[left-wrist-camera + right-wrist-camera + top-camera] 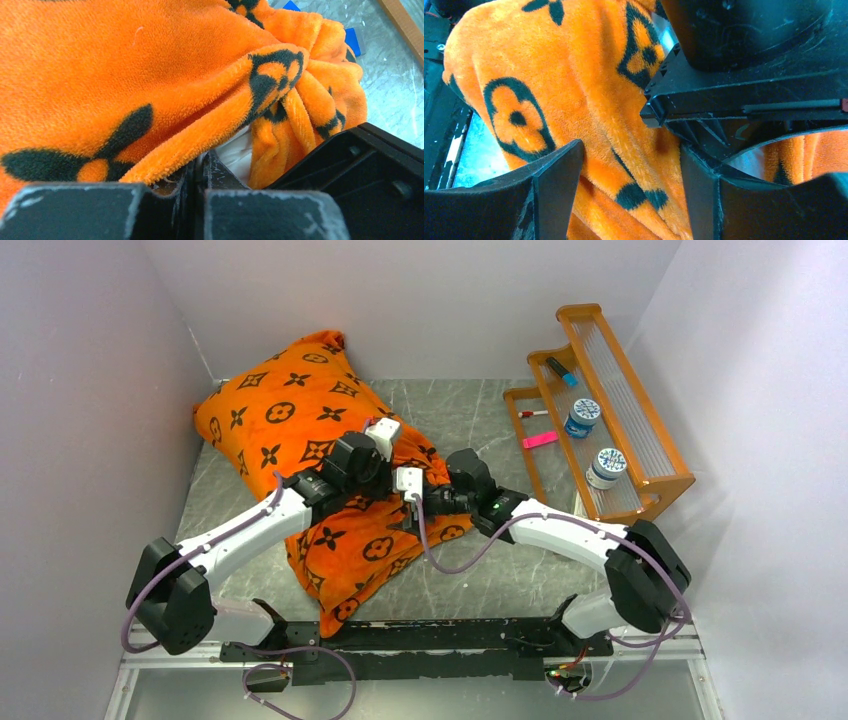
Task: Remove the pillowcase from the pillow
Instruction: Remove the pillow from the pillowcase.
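The orange pillowcase with dark motifs covers the pillow and lies diagonally from the back left corner toward the near edge. At its bunched, ruffled opening a patch of the white pillow shows. My left gripper is at that opening, its jaws pressed together on a taut fold of the pillowcase edge. My right gripper is right beside it, open, its fingers straddling loose folds of the pillowcase without pinching them. The left gripper's black body fills the upper right of the right wrist view.
An orange wooden rack stands at the right with a marker, two small jars and a pink item. A black rail runs along the near edge. Walls close in on the left, back and right.
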